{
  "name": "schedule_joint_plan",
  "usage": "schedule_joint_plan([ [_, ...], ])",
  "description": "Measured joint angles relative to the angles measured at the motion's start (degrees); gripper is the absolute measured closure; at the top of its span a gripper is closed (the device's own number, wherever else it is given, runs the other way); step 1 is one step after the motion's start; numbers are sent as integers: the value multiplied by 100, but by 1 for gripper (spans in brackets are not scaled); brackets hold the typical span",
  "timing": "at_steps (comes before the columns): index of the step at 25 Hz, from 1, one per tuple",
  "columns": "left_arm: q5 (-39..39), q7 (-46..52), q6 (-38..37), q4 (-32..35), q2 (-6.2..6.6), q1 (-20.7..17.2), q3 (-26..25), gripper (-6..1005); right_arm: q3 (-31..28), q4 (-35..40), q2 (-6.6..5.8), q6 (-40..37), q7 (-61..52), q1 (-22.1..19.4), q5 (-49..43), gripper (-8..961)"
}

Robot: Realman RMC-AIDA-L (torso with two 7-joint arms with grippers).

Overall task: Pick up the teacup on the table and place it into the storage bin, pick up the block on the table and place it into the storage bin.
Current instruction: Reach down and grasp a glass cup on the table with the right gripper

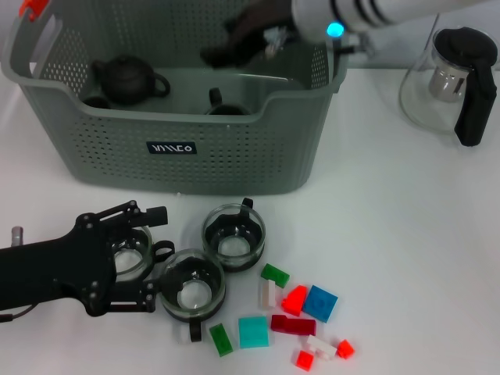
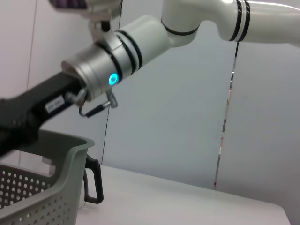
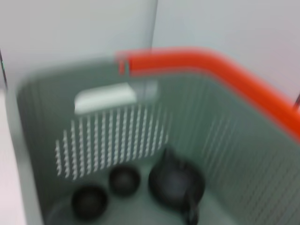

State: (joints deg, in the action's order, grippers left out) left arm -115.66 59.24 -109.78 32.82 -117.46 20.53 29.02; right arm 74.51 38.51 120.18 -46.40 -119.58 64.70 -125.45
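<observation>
Three glass teacups stand on the white table: one [image 1: 129, 254] on the left, one [image 1: 192, 287] in the middle, one [image 1: 234, 234] nearer the bin. My left gripper [image 1: 155, 255] hovers at the front left, open, with a finger on each side of the left teacup. Coloured blocks [image 1: 301, 312] are scattered at the front right. The grey-green storage bin [image 1: 172, 148] stands at the back and holds a black teapot [image 1: 129, 78] and dark cups [image 3: 124, 180]. My right gripper [image 1: 238, 35] hovers blurred over the bin's far right part.
A glass pitcher [image 1: 449, 78] with a black handle stands at the back right of the table. The bin's orange-red handle clip [image 3: 211, 65] runs along its rim. Bare table lies between the bin and the pitcher.
</observation>
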Motion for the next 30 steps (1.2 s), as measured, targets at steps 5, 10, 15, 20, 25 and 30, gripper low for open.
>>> schedule_joint_plan([
  [5, 0, 0, 0, 5, 13, -4, -6, 66, -277, 1468, -20, -671, 149, -856, 608, 349],
  [10, 0, 0, 0, 14, 19, -5, -11, 66, -618, 2721, -27, -1696, 343, -1776, 1518, 307],
  [15, 12, 0, -6, 14, 21, -5, -11, 65, -717, 3728, -37, -2782, 346, -2529, 1625, 163],
  [20, 33, 0, 2, 11, 22, 5, -11, 66, -817, 4274, -113, -4309, 446, -2846, 1149, 81],
  [25, 40, -3, 40, 6, 18, 17, -11, 65, -973, 4263, -154, -5585, 504, -2784, 789, 73],
  [30, 9, -7, 46, 16, 26, 21, 5, 65, -850, 4233, -113, -5955, 520, -2674, 479, 74],
])
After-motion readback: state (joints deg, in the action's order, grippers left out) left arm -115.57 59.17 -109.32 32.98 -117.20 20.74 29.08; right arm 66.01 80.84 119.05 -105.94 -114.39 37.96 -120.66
